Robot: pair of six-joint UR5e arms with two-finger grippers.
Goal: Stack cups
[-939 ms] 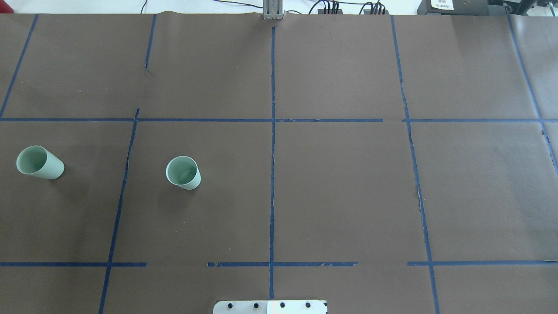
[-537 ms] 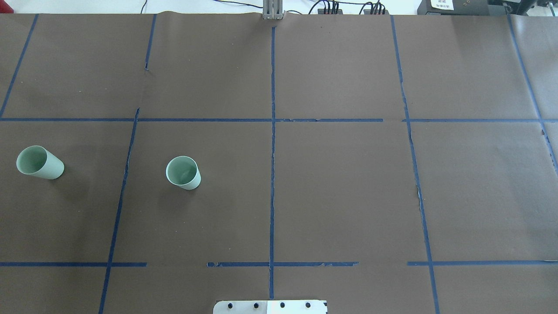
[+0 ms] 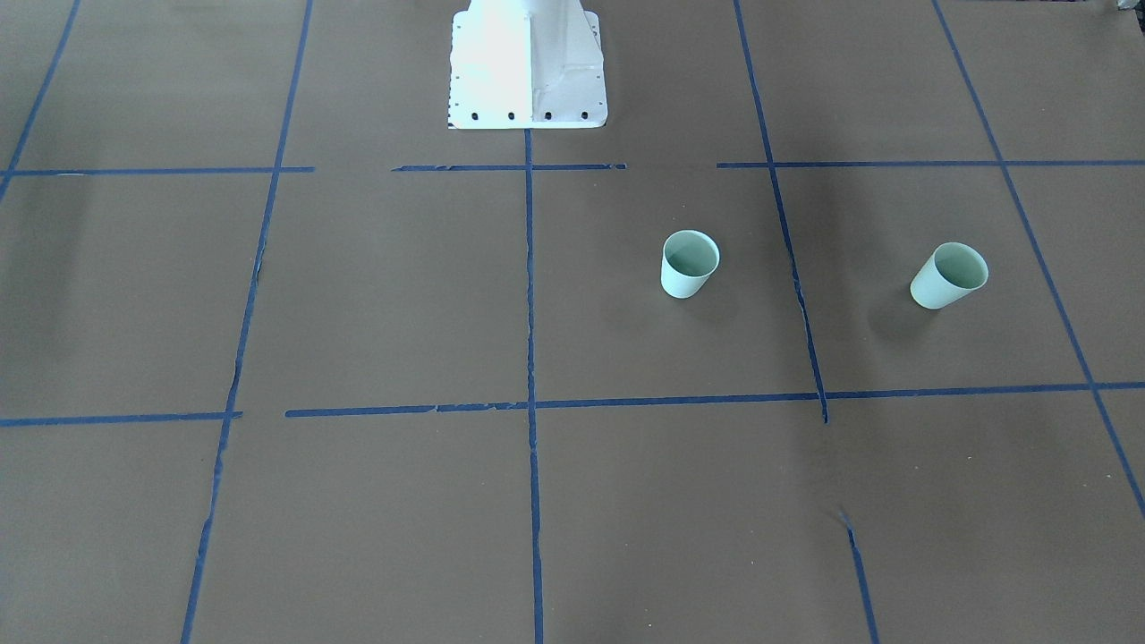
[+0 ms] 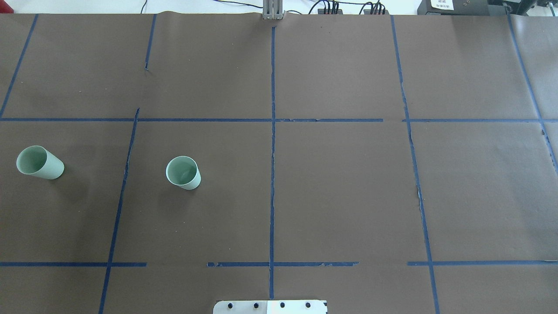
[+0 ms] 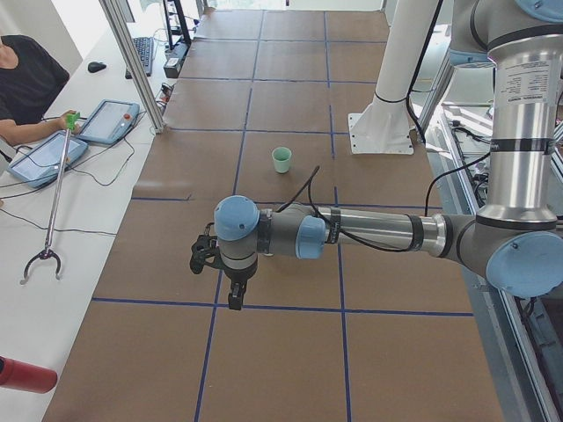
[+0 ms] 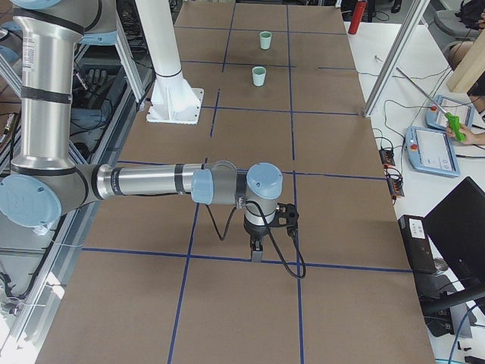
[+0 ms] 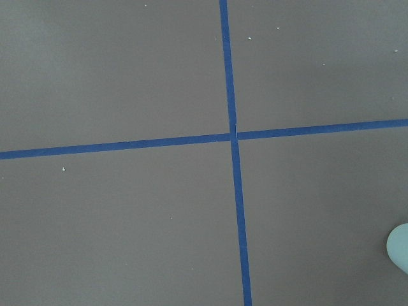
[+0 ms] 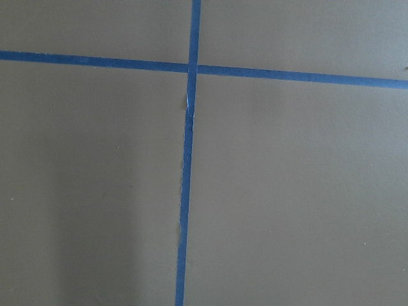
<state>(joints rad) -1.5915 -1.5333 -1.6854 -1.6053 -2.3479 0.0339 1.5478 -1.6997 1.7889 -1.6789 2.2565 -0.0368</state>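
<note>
Two pale mint-green cups stand upright and apart on the brown table, on my left side. One cup [image 4: 183, 173] [image 3: 689, 264] is nearer the middle. The other cup [image 4: 40, 162] [image 3: 948, 275] is near the left edge. Both show far off in the exterior right view [image 6: 259, 75] [image 6: 265, 40]. My left gripper [image 5: 234, 303] points down above the table and shows only in the exterior left view. My right gripper [image 6: 256, 256] shows only in the exterior right view. I cannot tell whether either is open or shut. A pale green edge [image 7: 400, 248] shows in the left wrist view.
Blue tape lines [image 4: 272, 144] mark a grid on the brown paper. The white robot base [image 3: 528, 63] stands at the table's middle edge. Operators sit with tablets [image 5: 110, 120] [image 6: 436, 148] along the far side. An operator holds a grabber tool [image 5: 53, 207] there.
</note>
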